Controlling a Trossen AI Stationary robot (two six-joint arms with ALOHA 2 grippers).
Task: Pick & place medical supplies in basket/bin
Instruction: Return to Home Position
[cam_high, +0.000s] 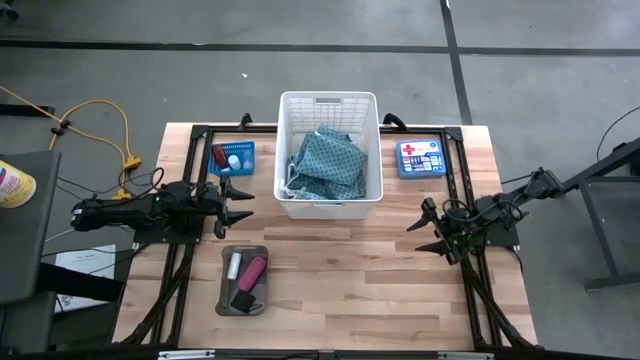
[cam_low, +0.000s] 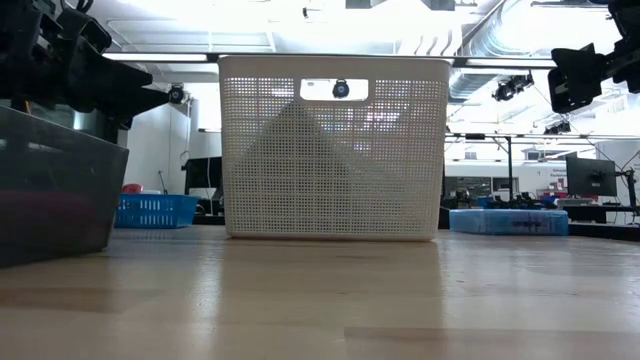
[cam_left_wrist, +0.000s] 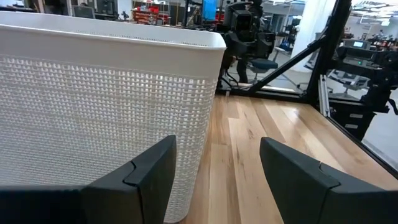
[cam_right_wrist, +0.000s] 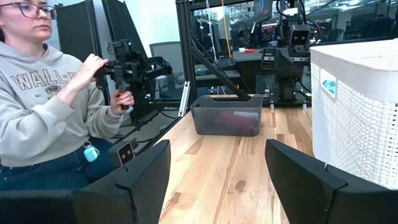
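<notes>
Teal cloths (cam_high: 328, 168) are lying in white basket (cam_high: 283, 150), 12 o'clock. Left gripper (cam_high: 243, 206) at 9, right gripper (cam_high: 418, 235) at 3, are hanging spread, empty. Risk: left gripper nudging nearby basket wall while homing.

You have a flat blue red-cross box (cam_high: 419, 158) at the pale wooden desk (cam_high: 340, 270) corner; a yellow cable (cam_high: 118, 130) trails on the floor (cam_high: 540, 60).
</notes>
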